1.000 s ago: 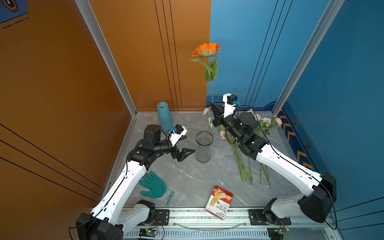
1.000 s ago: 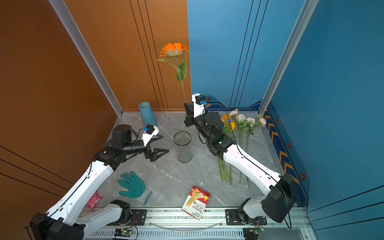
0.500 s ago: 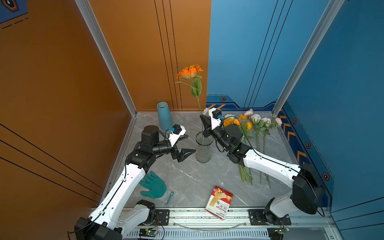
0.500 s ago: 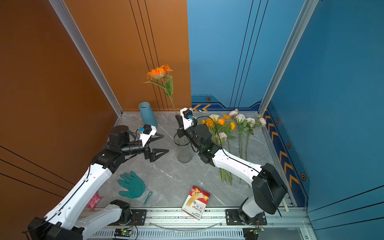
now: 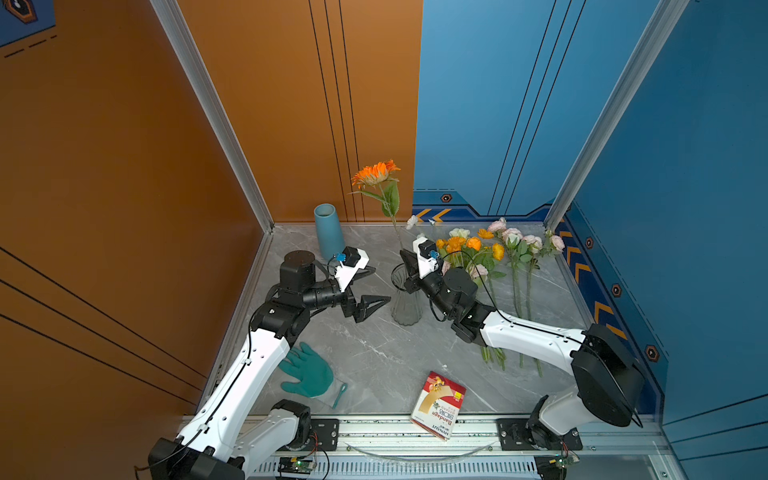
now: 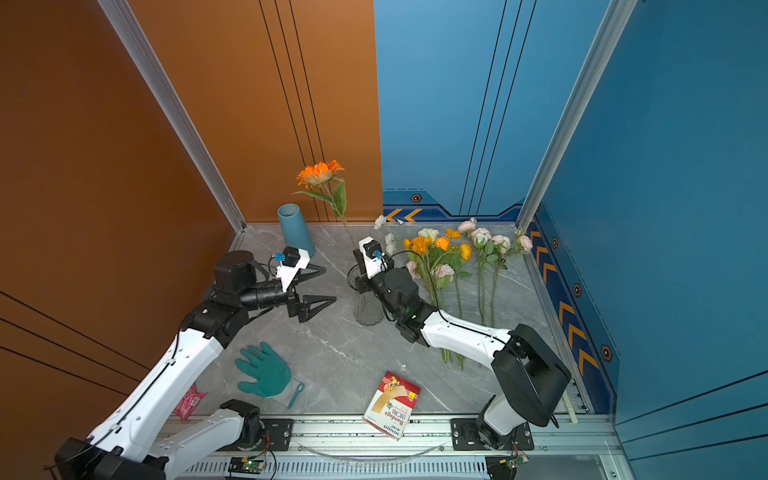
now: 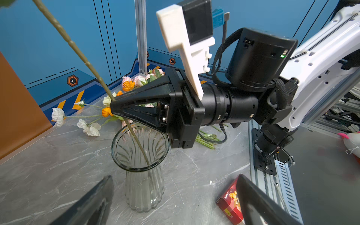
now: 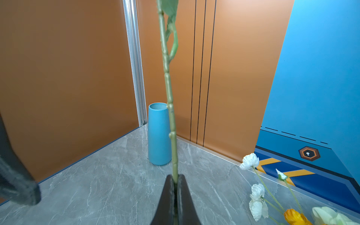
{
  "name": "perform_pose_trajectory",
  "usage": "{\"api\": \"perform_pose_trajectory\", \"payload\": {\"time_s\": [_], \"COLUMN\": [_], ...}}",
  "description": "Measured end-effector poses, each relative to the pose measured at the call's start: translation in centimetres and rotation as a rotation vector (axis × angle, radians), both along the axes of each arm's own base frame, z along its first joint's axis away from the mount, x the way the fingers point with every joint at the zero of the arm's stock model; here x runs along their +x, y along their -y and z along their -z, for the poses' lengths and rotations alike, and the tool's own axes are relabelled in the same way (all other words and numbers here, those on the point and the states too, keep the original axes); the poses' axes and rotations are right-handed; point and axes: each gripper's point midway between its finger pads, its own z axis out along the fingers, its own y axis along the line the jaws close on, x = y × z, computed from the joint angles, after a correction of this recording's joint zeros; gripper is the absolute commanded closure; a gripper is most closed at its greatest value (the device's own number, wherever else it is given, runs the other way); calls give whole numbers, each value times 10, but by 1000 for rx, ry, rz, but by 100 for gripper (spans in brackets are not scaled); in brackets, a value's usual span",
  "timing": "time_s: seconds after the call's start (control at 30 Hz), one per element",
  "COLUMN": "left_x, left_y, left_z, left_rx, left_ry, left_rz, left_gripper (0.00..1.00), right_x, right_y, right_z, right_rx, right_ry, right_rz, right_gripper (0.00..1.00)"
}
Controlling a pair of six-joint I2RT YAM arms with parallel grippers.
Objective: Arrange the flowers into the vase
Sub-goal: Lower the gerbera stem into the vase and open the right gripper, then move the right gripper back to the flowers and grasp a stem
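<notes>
Left wrist view: right jaws pressed together on the stem [image 7: 83,58] of the orange flower [image 5: 375,176], just above the rim of the glass vase [image 7: 144,191]. The lower stem end is inside the mouth and the stem is tilted. Left jaws spread wide, nothing held, just left of the vase. The other flowers [image 5: 469,243] are laid on the bench [image 5: 374,357], right of the vase, blooms toward the far wall.

Risks, as judged:
- If the stem is released now, it may be levered out over the rim by its length and the heavy bloom.
- The light vase may equally be pulled over, since nothing braces it.
- The rim could be clipped by the right jaws on retreat, given how close they sit.

Not resolved:
- How deep the stem end sits is blurred by the ribbed glass.
- The vase mouth is covered by the right wrist in both top views.
- The bloom is cut off in both wrist views.
- The lower stems of the laid flowers are hidden under the right arm.
</notes>
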Motion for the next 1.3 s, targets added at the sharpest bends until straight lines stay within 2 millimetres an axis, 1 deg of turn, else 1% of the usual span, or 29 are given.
{"api": "perform_pose_trajectory", "payload": {"time_s": [0.07, 0.17, 0.33, 0.47, 0.63, 0.83, 0.93, 1.0, 1.07, 1.13, 1.23, 1.3], "left_x": [0, 0, -1, -1, -1, -1, -3, -4, -6, -11, -18, -23], "left_y": [0, 0, 1, 1, 1, 1, 3, 5, 8, 14, 23, 31], "left_z": [0, -1, -1, -2, -2, -2, -1, -1, 0, 0, 1, 5], "left_rx": [-1, -2, -4, -5, -7, -8, -10, -10, -10, -11, -5, 8], "left_ry": [2, 2, 5, 5, 3, 0, -2, -5, -11, -12, -14, -15], "left_rz": [0, 4, 7, 7, 6, 9, 18, 29, 40, 61, 89, 99], "left_gripper": [2, 2, 2, 2, 2, 2, 2, 2, 2, 2, 2, 2], "right_x": [0, -1, -2, -3, -6, -7, -9, -10, -13, -16, -19, -20], "right_y": [2, 3, 4, 4, 4, 4, 3, 5, 8, 17, 38, 58], "right_z": [4, 12, 18, 23, 31, 36, 38, 38, 36, 30, 12, 2], "right_rx": [-6, -17, -23, -30, -39, -42, -42, -41, -35, -25, 8, 23], "right_ry": [-7, -18, -29, -36, -49, -60, -64, -68, -68, -64, -63, -83], "right_rz": [11, 16, 27, 27, 24, 21, 20, 26, 36, 61, 132, 188], "right_gripper": [99, 93, 91, 89, 82, 79, 74, 69, 62, 58, 53, 48]}}
